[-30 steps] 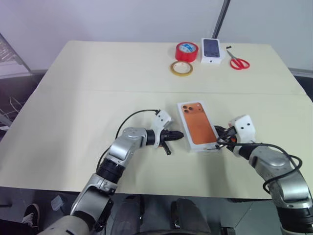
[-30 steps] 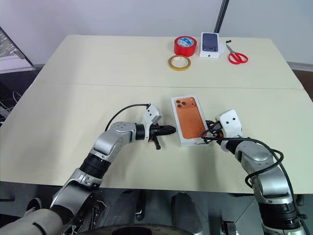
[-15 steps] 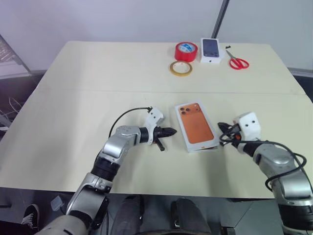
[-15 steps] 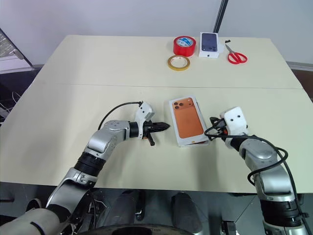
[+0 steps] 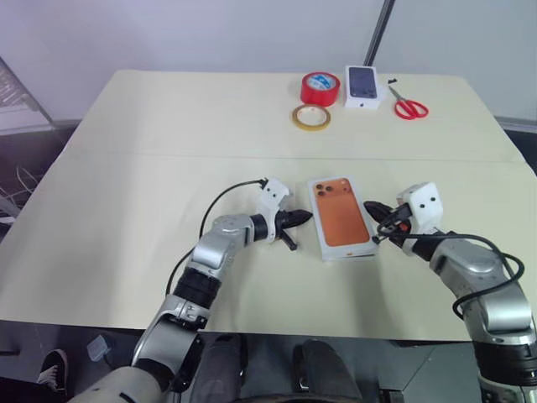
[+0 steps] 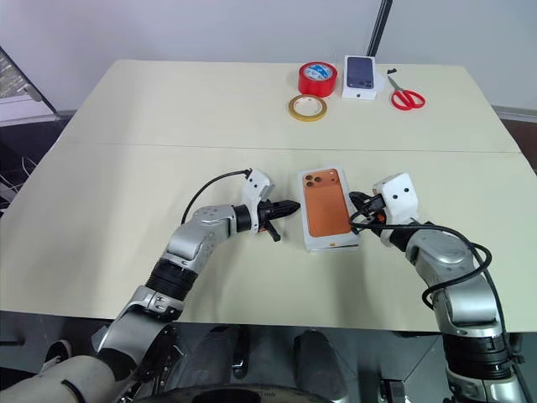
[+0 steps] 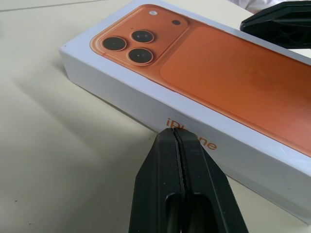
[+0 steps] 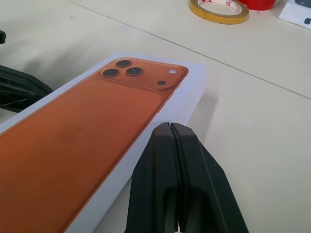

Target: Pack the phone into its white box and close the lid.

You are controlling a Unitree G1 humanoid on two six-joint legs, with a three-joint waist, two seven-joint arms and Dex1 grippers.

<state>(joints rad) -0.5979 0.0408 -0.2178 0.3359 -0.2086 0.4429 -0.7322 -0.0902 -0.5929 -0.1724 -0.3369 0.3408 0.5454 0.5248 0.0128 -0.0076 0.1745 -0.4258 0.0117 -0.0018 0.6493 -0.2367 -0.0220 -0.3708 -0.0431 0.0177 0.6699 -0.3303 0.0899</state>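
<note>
Both grippers are pinched shut on nothing and flank the white box (image 5: 340, 218), which lies not quite closed at the frame's centre. Left gripper (image 5: 304, 217) points at its left long side, right gripper (image 5: 370, 207) at its right edge. Its lid pictures an orange phone; the side wall reads "iPhone" (image 7: 192, 136).

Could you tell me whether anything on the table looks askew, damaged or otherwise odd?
The box's lid sits slightly askew. The white box lies flat but not quite closed, slightly turned against the table edge, between the shut left hand and right hand.
</note>
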